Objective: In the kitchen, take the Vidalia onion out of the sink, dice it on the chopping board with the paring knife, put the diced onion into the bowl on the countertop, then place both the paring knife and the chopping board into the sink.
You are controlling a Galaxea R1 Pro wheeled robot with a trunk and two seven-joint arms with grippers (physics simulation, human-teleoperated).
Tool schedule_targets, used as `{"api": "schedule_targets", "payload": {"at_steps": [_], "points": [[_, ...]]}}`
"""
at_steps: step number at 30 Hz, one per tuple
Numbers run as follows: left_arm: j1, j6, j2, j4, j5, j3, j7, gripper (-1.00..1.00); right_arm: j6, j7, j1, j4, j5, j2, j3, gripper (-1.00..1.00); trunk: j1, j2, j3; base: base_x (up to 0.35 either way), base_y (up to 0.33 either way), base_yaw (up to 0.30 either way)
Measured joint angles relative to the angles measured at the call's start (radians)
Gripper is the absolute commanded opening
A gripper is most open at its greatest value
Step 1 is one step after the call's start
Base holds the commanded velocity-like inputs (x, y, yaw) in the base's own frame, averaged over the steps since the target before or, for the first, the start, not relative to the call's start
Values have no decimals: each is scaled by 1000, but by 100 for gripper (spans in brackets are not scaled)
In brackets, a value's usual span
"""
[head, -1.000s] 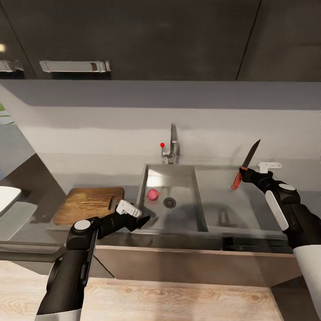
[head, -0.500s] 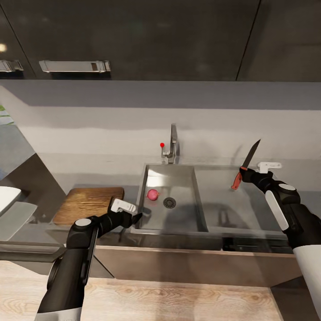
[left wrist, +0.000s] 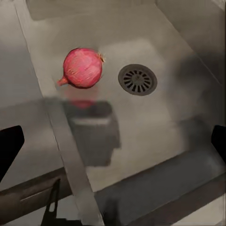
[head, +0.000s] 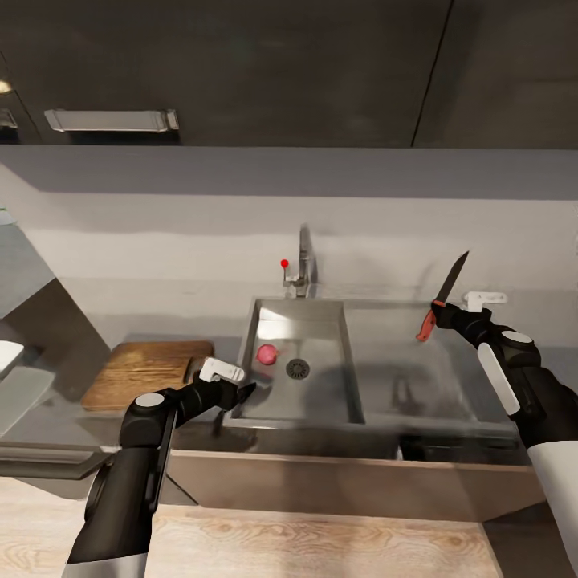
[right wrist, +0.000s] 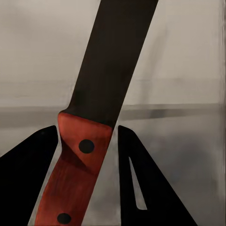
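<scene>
Pink-red round onion point(head: 266, 353) is sitting mid-frame in the grey steel sink point(head: 321, 405); the spread-open left gripper point(head: 241, 391) is poised to reach down for it, while the right gripper point(head: 440, 312) is clamping the red-handled paring knife point(head: 441, 295).

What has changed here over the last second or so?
The left gripper drew back a little from the sink toward the robot, open and empty. The camera then turned slightly, sliding the whole scene leftward. The onion lies in the sink as before, the board has not moved, and the right gripper still holds the knife up.
</scene>
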Motion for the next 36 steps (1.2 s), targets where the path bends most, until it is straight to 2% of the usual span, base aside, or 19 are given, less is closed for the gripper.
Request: {"api": "schedule_targets", "payload": {"at_steps": [8, 15, 24, 36], "points": [[0, 0, 0, 0, 0, 0, -1, 100, 0, 0, 0, 0, 0, 0, 0, -100, 0, 0, 0, 154, -225, 0], [0, 0, 0, 0, 0, 0, -1, 100, -1, 0, 0, 0, 0, 0, 0, -100, 0, 0, 0, 23, -19, 0], [0, 0, 0, 1, 0, 0, -1, 100, -1, 0, 0, 0, 0, 0, 0, -100, 0, 0, 0, 270, 0, 0], [0, 0, 0, 1, 0, 0, -1, 100, 0, 0, 0, 0, 0, 0, 0, -100, 0, 0, 0, 104, -47, 0]]}}
